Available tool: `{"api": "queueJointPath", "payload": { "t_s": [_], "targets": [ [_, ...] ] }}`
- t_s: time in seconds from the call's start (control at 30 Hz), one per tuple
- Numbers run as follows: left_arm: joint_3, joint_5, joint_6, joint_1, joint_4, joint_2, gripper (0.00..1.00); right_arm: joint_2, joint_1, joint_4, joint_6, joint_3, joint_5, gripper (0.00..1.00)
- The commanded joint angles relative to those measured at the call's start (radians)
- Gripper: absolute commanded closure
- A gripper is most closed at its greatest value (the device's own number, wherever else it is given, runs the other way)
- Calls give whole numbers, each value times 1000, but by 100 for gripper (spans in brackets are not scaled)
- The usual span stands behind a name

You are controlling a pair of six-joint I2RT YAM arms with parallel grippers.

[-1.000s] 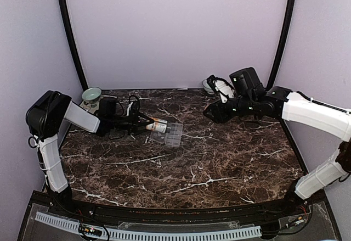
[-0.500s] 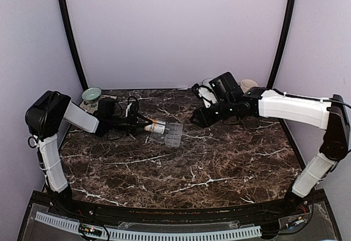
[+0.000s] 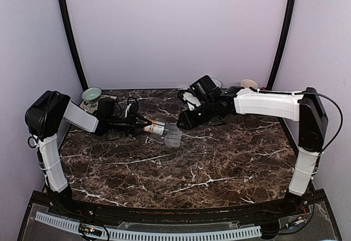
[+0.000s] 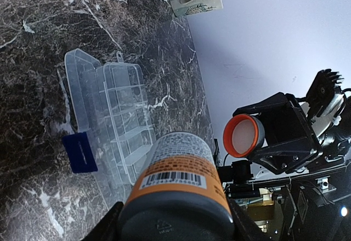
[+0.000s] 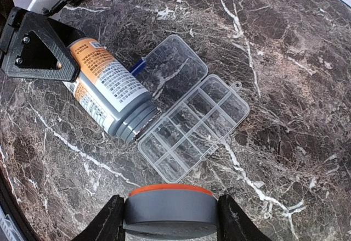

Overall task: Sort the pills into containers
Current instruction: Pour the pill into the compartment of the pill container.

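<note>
The right arm (image 3: 269,104) had been swung leftward over the counter (image 3: 219,164), so that the right tool (image 3: 184,121) was brought from the far right to just beside the box (image 5: 159,158). It was clenched on the cap (image 5: 170,208), grey with an orange liner. The left tool (image 3: 141,125) was left unmoved, clasped round the bottle (image 5: 104,87), which was laid nearly flat with its open mouth at the box's edge; whether they touched could not be told. The box lay open, lid (image 5: 173,65) folded back, its compartments (image 5: 211,106) seemingly bare. No pills could be made out; they were judged to be inside the bottle. Sorting was judged not yet begun, with recapping the bottle the step at hand.
</note>
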Motion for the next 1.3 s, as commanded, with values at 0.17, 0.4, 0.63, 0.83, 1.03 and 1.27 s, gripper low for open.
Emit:
{"api": "queueJointPath", "payload": {
  "t_s": [0.17,0.4,0.63,0.83,1.03,1.27],
  "targets": [
    [30,22,26,6,-10,-34,87,100,18,-26,46,92,-48,62],
    [38,17,38,7,-30,-32,87,155,20,-35,58,138,-61,62],
    [49,7,59,6,-61,-32,87,207,19,-58,64,196,-67,62],
    [50,5,59,7,-61,-34,87,244,20,-79,68,230,-66,62],
    [51,4,56,7,-58,-37,87,245,17,-79,76,217,-53,62],
    [48,1,56,6,-59,-45,87,254,17,-78,81,211,-49,62]
  ]
}}
